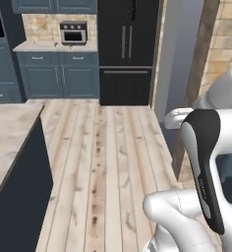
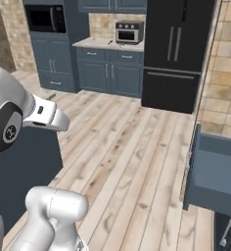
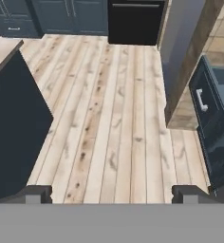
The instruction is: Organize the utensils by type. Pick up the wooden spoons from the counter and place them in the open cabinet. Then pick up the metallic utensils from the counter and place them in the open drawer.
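While the gripper hangs over bare wooden floor, its two dark tips stand far apart at the bottom corners of the hand view, with nothing between them. To the right in that view the open drawer juts out, slate-blue, its short silver bar handle on the front panel; the right base view shows the same box pulled out into the room. To the left stands the dark side of an island with a pale stone top. Far across the room the counter runs under a tan tile backsplash and carries a grey toaster oven, beside a black refrigerator. The utensils cannot be made out from here: too small to tell at this range.

By my judgement the wooden spoon will be light, stiff and fairly grippy, best pinched across the handle near its balance point. The thin metal pieces will be light, hard and slick, lying low on stone, so the jaws should close squarely across the handle.
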Controlling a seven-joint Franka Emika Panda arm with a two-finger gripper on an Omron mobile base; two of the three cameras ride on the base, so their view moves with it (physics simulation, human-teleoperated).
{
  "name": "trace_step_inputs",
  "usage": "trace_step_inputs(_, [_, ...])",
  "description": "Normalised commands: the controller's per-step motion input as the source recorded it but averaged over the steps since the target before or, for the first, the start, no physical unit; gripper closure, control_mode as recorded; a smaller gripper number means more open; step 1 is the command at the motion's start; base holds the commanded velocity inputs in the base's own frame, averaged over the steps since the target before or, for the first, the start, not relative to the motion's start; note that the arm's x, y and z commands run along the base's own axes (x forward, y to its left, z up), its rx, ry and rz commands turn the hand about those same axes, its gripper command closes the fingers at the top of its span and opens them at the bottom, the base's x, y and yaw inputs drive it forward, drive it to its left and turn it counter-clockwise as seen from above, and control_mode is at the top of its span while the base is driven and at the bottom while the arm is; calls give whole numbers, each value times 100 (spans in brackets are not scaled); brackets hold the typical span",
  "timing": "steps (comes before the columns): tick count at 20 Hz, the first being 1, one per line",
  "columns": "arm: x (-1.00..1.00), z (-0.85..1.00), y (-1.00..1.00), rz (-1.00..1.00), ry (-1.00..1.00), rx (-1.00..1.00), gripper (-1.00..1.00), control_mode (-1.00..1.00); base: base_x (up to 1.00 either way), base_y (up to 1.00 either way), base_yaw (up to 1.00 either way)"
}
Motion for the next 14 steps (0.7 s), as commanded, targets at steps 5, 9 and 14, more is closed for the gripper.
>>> trace_step_inputs(5, [0,0,0,0,0,0,-100,100,95,0,-5])
trace_step_inputs(9, [0,0,0,0,0,0,-100,100,95,0,-5])
trace_step_inputs(14, [0,0,0,0,0,0,-100,100,98,7,-4])
